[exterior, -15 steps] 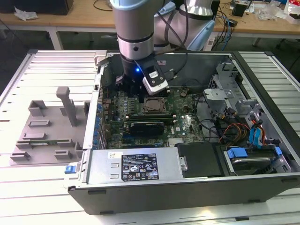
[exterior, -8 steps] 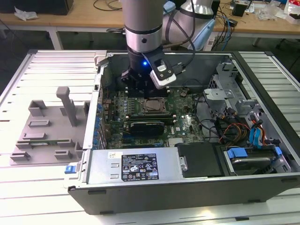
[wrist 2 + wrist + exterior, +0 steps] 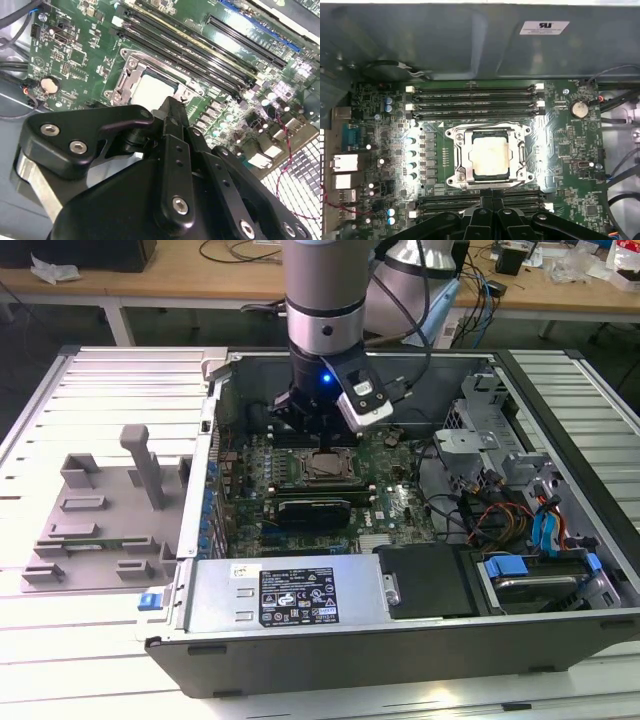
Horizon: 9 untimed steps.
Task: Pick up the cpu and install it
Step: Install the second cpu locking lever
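The cpu is a pale silvery square lying flat inside the metal socket frame in the middle of the green motherboard. It also shows in the exterior view as the cpu inside the open computer case, and in the second wrist view as the cpu. My gripper hangs above the board just beside the socket, apart from the chip. Its black fingers are pressed together with nothing between them.
Long black memory slots run along both sides of the socket. Inside the case are a power supply, a drive cage and loose cables. A grey fixture tray sits on the table at the exterior view's left.
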Tool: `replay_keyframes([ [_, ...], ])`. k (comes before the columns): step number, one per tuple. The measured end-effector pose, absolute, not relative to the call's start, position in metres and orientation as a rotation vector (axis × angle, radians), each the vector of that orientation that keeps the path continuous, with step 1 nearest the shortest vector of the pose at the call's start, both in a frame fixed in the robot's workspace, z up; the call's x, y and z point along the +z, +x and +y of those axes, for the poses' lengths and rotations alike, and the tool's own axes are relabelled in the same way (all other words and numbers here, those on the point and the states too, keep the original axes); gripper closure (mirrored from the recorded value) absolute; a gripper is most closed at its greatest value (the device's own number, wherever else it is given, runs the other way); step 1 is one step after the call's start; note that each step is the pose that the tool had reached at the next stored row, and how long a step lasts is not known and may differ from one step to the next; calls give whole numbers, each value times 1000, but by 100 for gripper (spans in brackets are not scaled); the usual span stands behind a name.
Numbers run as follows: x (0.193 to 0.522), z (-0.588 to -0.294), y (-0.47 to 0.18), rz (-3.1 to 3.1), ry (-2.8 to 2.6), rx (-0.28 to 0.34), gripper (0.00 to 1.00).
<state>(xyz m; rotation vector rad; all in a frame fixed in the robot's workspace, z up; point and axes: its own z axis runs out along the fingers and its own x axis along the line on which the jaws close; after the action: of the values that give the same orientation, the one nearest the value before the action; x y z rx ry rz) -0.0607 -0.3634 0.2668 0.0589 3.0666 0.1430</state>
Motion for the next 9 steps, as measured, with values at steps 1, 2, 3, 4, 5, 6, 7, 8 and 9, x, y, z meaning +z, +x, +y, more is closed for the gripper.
replay_keyframes([
  [1, 262, -364, -61, 3067, 59, 143, 89],
  [2, 258, -367, -61, 3067, 59, 143, 89],
  [3, 257, -369, -61, 3067, 59, 143, 89],
  [4, 257, -371, -61, 3067, 59, 143, 89],
  [5, 257, -373, -61, 3067, 59, 143, 89],
  [6, 255, -374, -61, 3067, 60, 143, 89],
  [7, 254, -374, -63, 3067, 60, 143, 89],
  [8, 251, -374, -66, 3067, 60, 143, 89],
  [9, 248, -374, -68, 3067, 60, 143, 89],
])
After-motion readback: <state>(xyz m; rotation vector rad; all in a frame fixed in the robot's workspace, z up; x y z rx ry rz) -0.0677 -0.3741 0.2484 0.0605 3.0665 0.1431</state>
